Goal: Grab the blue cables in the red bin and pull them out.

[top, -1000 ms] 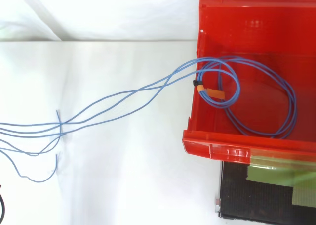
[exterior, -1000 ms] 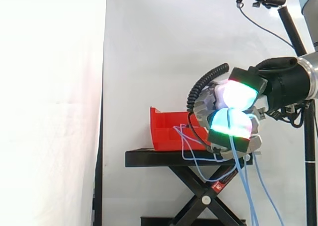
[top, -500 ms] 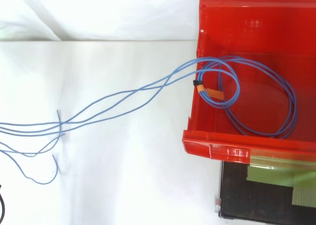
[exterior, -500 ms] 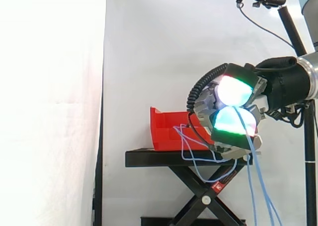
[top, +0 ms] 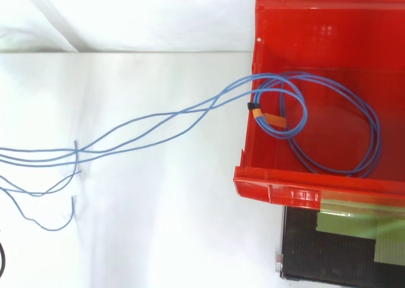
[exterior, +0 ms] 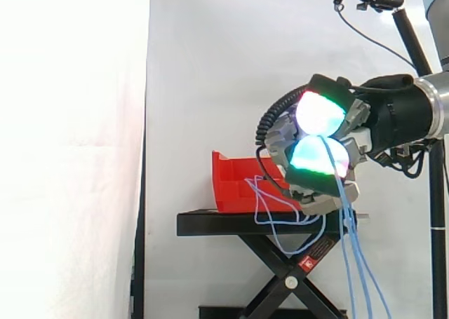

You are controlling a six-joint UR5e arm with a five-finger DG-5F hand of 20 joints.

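My hand (exterior: 319, 147) hangs to the right of the red bin (exterior: 242, 186), its fingers curled round thin blue cables (exterior: 347, 242) whose ends dangle below it. In the top view the blue cables (top: 158, 126) run from the left edge across the white surface and over the wall of the red bin (top: 272, 190). A coil of them lies on the bin floor (top: 342, 126), bound by an orange tie (top: 269, 117). Glowing white and green fingertips (exterior: 319, 112) face the camera in the side view.
The bin stands on a black scissor-lift stand (exterior: 280, 224) before a white curtain. A camera on a black pole (exterior: 414, 35) rises at the upper right. In the top view a black plate with greenish tape (top: 342, 250) lies below the bin.
My hand has risen slightly and shifted left while turning. The strands outside the bin have shifted a little at the left; the coil in the bin has not moved.
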